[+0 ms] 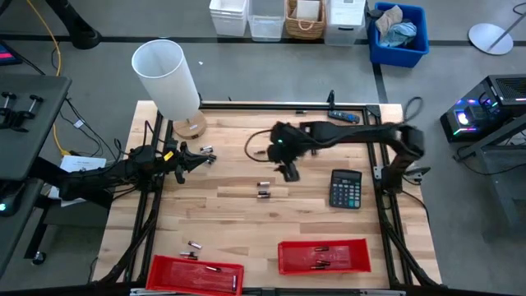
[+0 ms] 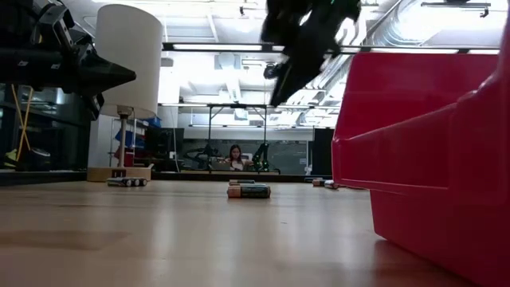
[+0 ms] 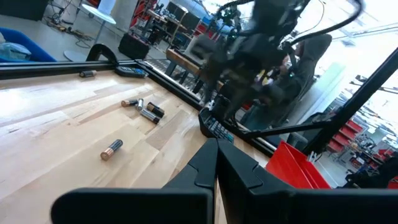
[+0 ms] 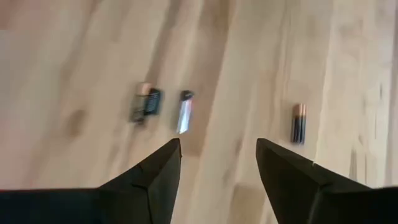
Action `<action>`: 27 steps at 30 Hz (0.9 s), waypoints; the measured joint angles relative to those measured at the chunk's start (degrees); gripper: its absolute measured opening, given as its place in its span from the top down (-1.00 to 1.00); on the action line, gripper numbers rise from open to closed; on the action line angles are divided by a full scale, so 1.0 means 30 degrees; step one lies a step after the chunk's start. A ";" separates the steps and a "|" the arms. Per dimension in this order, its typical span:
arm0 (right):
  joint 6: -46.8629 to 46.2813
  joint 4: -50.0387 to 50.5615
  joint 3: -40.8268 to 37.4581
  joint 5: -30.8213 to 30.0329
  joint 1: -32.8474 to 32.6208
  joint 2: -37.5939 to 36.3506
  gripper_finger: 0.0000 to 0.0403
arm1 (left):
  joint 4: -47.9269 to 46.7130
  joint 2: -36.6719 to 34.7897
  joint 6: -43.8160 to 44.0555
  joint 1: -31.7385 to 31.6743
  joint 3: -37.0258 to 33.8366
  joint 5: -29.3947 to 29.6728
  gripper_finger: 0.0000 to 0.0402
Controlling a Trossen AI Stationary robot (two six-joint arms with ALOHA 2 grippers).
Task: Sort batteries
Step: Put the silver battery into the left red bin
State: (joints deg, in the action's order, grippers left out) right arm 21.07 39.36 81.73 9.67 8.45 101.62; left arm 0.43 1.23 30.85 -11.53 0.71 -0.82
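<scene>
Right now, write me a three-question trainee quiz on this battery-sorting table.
1. True or false: the right gripper hangs above the table with its fingers apart and nothing between them.
2. Which thing stands at the table's far left corner? A) white lamp B) calculator C) a red bin
3. Fill in: loose batteries lie at mid-table, while the right red bin at the near edge already holds ____.

Key
1. True; the right wrist view shows bare wood between the open fingers.
2. A; the calculator lies on the right side, and both red bins sit along the near edge.
3. batteries. The left gripper is shut, at the table's left edge.
</scene>
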 joint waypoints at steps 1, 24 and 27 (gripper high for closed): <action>0.0384 -0.0529 0.0000 0.0154 0.0142 0.0609 0.00 | 0.0003 -0.0001 0.0000 0.0000 0.0000 0.0000 1.00; -0.0295 -0.4454 -0.0022 0.0689 -0.1216 0.6048 0.00 | -0.0002 -0.0002 0.0000 0.0000 0.0000 0.0000 1.00; -0.0720 -0.4780 -0.0022 -0.0543 -0.1426 0.6313 0.06 | -0.0002 -0.0006 0.0000 0.0000 -0.0007 0.0000 1.00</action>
State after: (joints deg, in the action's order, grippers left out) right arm 18.91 25.02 81.67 8.04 4.17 120.56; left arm 0.43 1.21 30.85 -11.53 0.69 -0.82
